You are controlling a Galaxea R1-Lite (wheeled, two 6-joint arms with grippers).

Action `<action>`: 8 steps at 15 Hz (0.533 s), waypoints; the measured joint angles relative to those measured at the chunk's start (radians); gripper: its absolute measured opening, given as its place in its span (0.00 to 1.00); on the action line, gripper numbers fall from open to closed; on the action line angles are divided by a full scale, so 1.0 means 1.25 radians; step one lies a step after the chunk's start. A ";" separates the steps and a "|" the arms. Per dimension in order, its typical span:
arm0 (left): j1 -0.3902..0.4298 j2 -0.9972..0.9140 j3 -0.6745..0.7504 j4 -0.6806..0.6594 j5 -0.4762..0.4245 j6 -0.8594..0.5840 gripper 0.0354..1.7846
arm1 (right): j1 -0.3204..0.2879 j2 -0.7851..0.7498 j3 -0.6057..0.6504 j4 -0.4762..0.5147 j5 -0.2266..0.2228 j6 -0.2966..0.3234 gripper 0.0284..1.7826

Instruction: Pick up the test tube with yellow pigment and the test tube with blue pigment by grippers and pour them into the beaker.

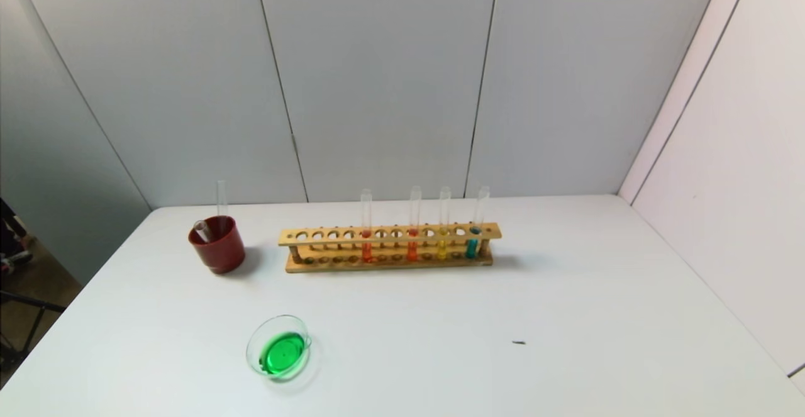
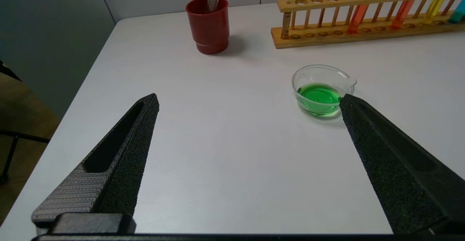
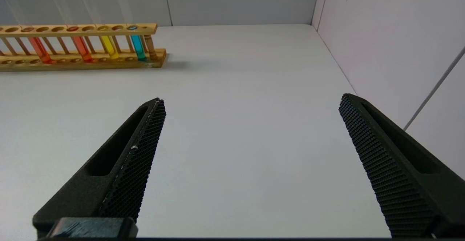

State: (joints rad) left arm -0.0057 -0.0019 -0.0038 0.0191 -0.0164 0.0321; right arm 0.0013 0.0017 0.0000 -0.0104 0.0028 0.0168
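The beaker [image 1: 295, 326] stands at the front left of the white table and holds green liquid; it also shows in the left wrist view [image 2: 319, 74]. Two clear tubes [image 1: 221, 200] with no coloured liquid stand in a dark red cup [image 1: 217, 247]. No tube with greenish-yellow liquid shows. In the wooden rack [image 1: 390, 233], a tube with cyan-blue liquid [image 1: 473, 244] stands at the right end, beside one with yellow liquid [image 1: 442, 247]. My left gripper [image 2: 249, 101] is open and empty, low over the table short of the beaker. My right gripper [image 3: 250, 101] is open and empty over the table's right side.
Two tubes with orange-red liquid [image 1: 366, 250] stand further left in the rack. Grey panels wall the table at the back and right. A small dark speck [image 1: 518, 343] lies right of centre. The table's left edge drops off beside the cup.
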 joint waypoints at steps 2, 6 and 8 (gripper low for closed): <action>0.000 0.000 0.002 -0.008 0.006 -0.018 0.98 | 0.000 0.000 0.000 0.000 0.000 0.000 0.98; 0.000 0.000 0.003 -0.009 0.006 -0.018 0.98 | 0.000 0.000 0.000 0.000 0.000 0.000 0.98; 0.000 0.000 0.003 -0.009 0.006 -0.018 0.98 | 0.000 0.000 0.000 0.000 0.000 0.000 0.98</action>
State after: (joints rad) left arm -0.0057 -0.0019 0.0000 0.0077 -0.0089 0.0096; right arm 0.0017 0.0017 0.0000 -0.0100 0.0032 0.0168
